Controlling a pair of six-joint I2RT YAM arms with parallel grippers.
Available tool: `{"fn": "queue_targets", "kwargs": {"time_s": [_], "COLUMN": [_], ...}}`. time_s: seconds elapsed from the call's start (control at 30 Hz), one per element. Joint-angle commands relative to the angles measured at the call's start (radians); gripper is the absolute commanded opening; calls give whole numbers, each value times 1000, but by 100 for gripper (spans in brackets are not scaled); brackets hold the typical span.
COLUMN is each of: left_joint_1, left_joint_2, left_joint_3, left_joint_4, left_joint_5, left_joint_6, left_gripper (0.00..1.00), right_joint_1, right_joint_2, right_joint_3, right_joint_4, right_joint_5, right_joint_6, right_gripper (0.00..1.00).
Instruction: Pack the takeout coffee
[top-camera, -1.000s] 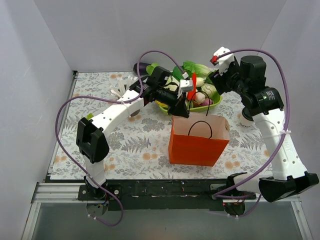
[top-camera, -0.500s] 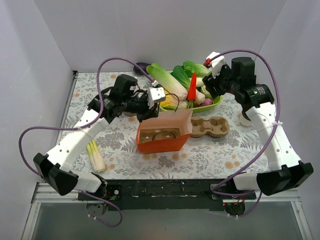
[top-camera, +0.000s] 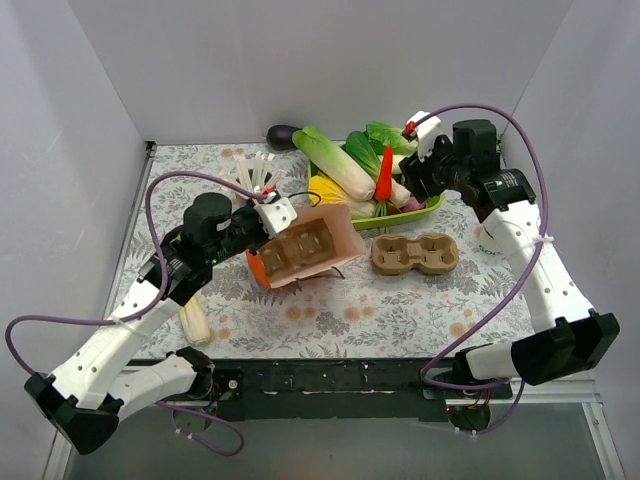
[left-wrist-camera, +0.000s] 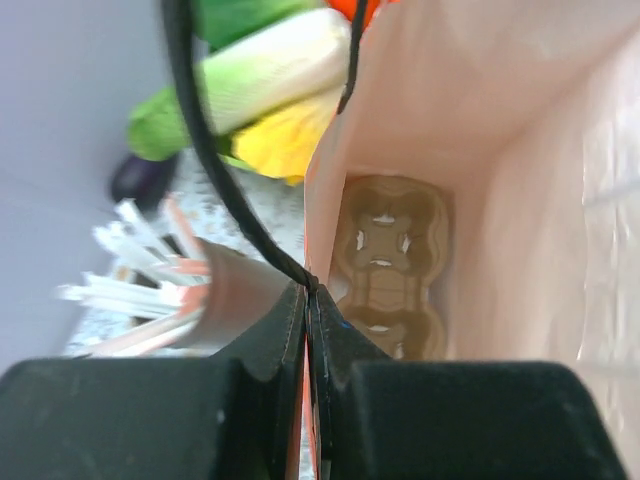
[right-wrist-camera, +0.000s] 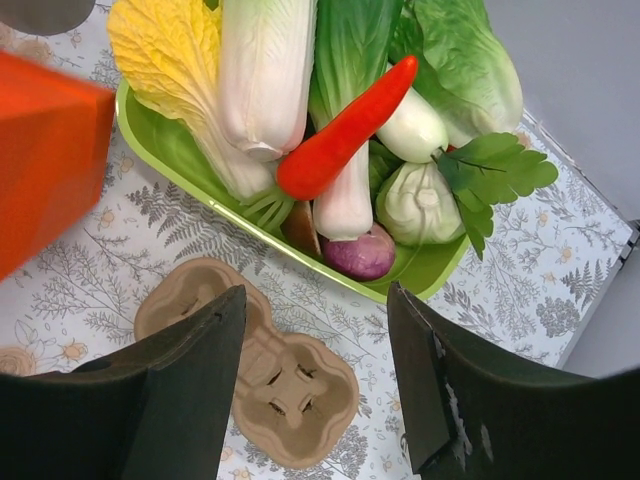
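The left hand (left-wrist-camera: 308, 300) is clenched on the rim of the orange paper bag (left-wrist-camera: 520, 180), with the paper edge pinched between its two fingers where the black cord handle (left-wrist-camera: 215, 150) meets the rim. The bag is held tipped on its side above the bench (top-camera: 400, 310), and its mouth is turned up toward the overhead camera. A brown cardboard cup tray (left-wrist-camera: 385, 270) sits flat against the bottom of the bag, its wells empty. Just behind the hand stands a cup of white sticks (top-camera: 255, 180), blurred in the wrist view. A pale leek (top-camera: 195, 320) lies on the bench beside the left arm, well away from the bag.

The right hand (right-wrist-camera: 315, 300) is released, its fingers spread wide with nothing between them. It hangs over the back right of the bench. Below it a second cup tray (right-wrist-camera: 250, 370) lies on the bench, also empty, to the right of the bag and apart from it. Just past that tray is a green dish (right-wrist-camera: 175, 150) piled with vegetables: a yellow-leafed cabbage (right-wrist-camera: 165, 50), a red carrot (right-wrist-camera: 345, 130) lying across the top, and a small purple bulb (right-wrist-camera: 360, 250) near the rim.

The takeout coffee cannot be made out in any view. It is not in either hand or in any well of the two trays, and I cannot tell where it stands.
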Motion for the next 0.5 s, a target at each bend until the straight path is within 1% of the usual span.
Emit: {"fn": "queue_targets", "kwargs": {"time_s": [0.0,0.03,0.13,0.2,0.3,0.37,0.47], "left_joint_1": [-2,-2,-2,-5,-9,-15,-15], "left_joint_2": [-49,-60,-92,-121,-184,-230,-262], "left_joint_3": [-36,-56,-127,-171,-263,-294,-300], "left_joint_4": [201,198,178,176,187,195,190], "left_joint_5": [-120,-92,-38,-27,-2,10,18], "left_joint_6": [98,142,150,155,201,210,206], "left_gripper": [0,0,0,0,0,0,0], "right_joint_1": [-2,-2,-2,-2,-2,-2,-2], "right_joint_2": [-9,-12,-18,-21,-29,-36,-50], "right_joint_3": [-26,-40,-57,-65,-72,-78,-91], "right_joint_4": [49,50,55,55,58,58,52], "right_joint_5": [-18,-19,-26,-21,-18,-16,-15], "right_joint_6": [40,43,42,39,36,37,34], "right_gripper": [66,66,66,66,66,66,65]}}
